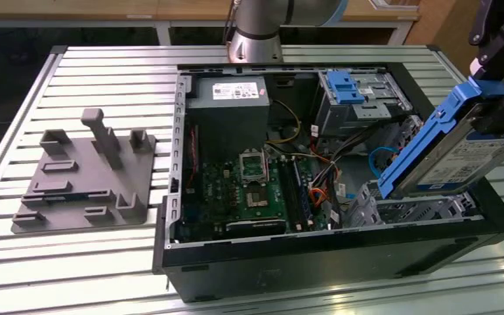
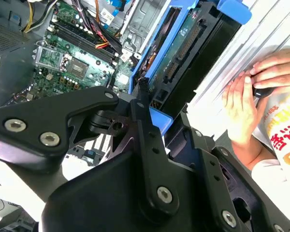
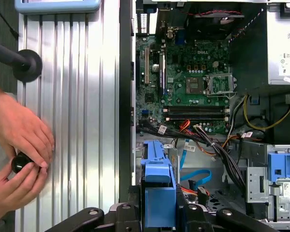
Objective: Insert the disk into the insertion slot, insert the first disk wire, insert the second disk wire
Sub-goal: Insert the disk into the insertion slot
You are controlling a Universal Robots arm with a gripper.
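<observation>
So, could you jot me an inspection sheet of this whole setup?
Surface: slatted metal table carrying an open computer case.
Job's things: the disk hangs tilted over the insertion slot, not seated.
Clutter: grey fixture plate with posts, on the exterior view's left.
Grippers: gripper shut on the disk's upper end.
Cables: blue cable and mixed wires lie loose inside the case.
Surroundings: a person's hands on the table beside the case, around a small black object.

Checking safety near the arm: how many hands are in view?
2. In the first wrist view, one hand and the other hand hold a small black object over the slatted table.
</observation>
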